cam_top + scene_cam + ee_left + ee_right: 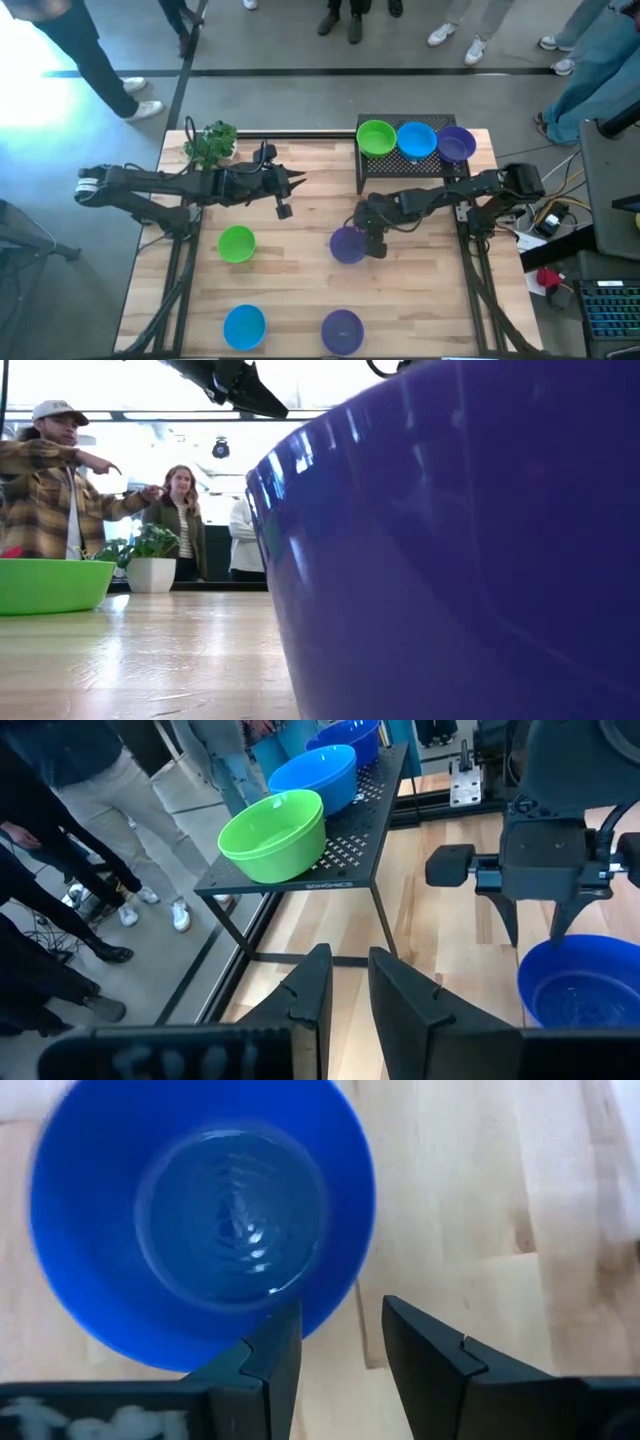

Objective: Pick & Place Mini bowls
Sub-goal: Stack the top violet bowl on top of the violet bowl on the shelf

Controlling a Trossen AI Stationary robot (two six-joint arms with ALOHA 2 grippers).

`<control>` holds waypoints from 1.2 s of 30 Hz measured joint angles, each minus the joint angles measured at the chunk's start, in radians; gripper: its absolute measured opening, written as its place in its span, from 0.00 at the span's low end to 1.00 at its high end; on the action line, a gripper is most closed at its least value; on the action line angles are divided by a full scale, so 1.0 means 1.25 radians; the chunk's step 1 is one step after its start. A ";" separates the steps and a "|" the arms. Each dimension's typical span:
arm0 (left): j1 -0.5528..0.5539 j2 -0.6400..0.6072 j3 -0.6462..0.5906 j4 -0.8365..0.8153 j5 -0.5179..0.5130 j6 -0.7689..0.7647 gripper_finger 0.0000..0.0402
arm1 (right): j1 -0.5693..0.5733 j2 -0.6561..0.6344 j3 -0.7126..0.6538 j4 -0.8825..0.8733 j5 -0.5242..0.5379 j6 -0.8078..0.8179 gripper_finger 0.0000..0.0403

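Four mini bowls stand on their bases on the table: green [237, 243], blue [244, 326], purple [342, 330], and another purple one [348, 245]. Three more, green [376, 138], blue [417, 140] and purple [456, 143], sit on a black rack. My right gripper [366, 240] is open above the right rim of the middle purple bowl [200, 1220]. One finger is over the bowl's inside and the other is outside it. My left gripper [292, 184] hovers over bare table, slightly open and holding nothing. My right gripper [340, 1325] comes from above, pointing down, with its fingers on either side of the purple bowl's rim [345, 1295]. Whether a finger touches the rim, I cannot tell. The bowl stands upright on the table.
The black perforated rack [400, 170] stands at the far right of the table. A small leafy plant [211, 142] sits at the far left corner. People stand beyond the far edge. Bare wood lies between the bowls in the table's middle.
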 joint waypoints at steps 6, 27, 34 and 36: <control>0.000 0.000 0.000 0.002 0.000 0.000 0.16 | 0.000 -0.002 0.000 0.006 -0.017 0.000 0.33; 0.000 0.000 0.000 0.001 0.000 0.000 0.16 | 0.000 0.055 -0.001 0.038 -0.015 0.015 0.06; 0.000 0.000 0.000 0.001 0.000 0.000 0.16 | 0.000 0.019 -0.001 0.033 0.004 0.037 0.02; 0.000 0.000 0.000 0.001 0.000 0.000 0.16 | 0.000 -0.009 0.000 0.014 0.008 0.043 0.02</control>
